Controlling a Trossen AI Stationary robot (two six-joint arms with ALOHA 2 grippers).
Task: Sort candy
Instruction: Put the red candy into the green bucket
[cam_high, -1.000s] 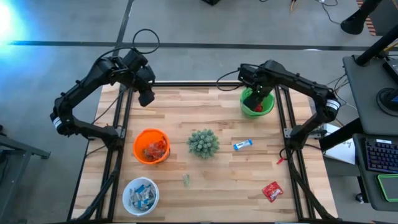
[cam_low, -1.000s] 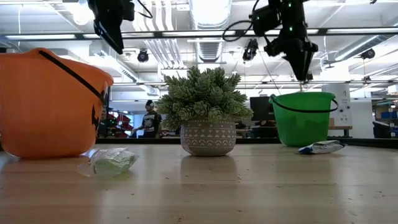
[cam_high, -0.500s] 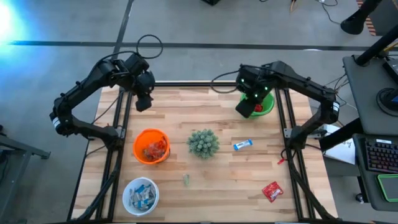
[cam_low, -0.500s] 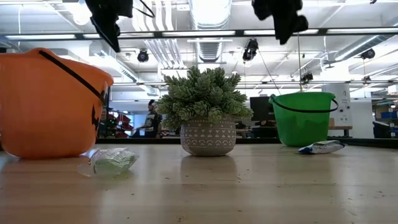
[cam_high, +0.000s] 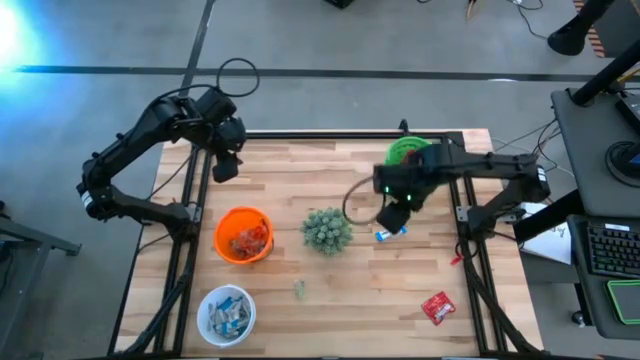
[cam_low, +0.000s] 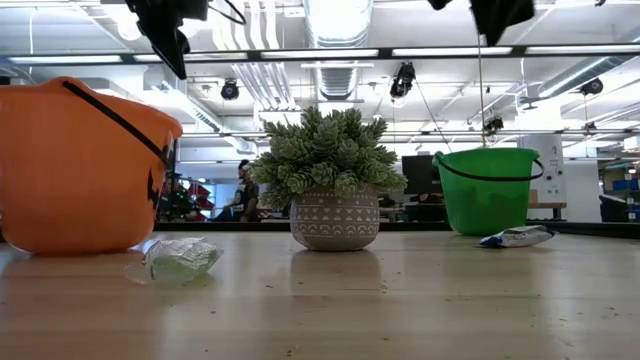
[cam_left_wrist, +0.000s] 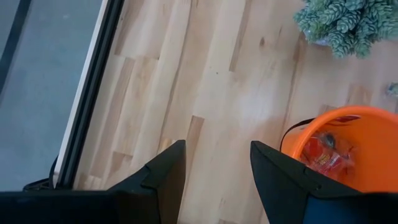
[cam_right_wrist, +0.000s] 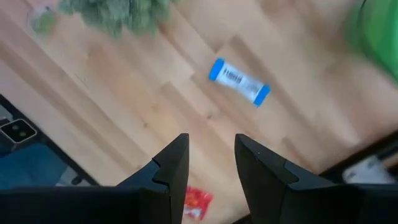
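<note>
Step in hand, by look of it: right gripper (cam_high: 392, 216) going for next sweet, red packet.

- Right gripper hangs above tabletop (cam_high: 330, 285) just beside bar, between plant (cam_high: 327, 229) and green bucket (cam_high: 406, 150); fingers (cam_right_wrist: 169, 169) parted, empty.
- Bar lies flat on tabletop, untouched.
- Left gripper (cam_high: 224, 165) waits over far-left tabletop corner, fingers apart, empty.
- Other candy loose: red packet (cam_high: 437, 306), small green piece (cam_high: 299, 289); more sits in orange bucket (cam_high: 243, 234) and white bowl (cam_high: 226, 314).

Next move likely: pass bar, leaving it where it lies, and go on toward red packet.
</note>
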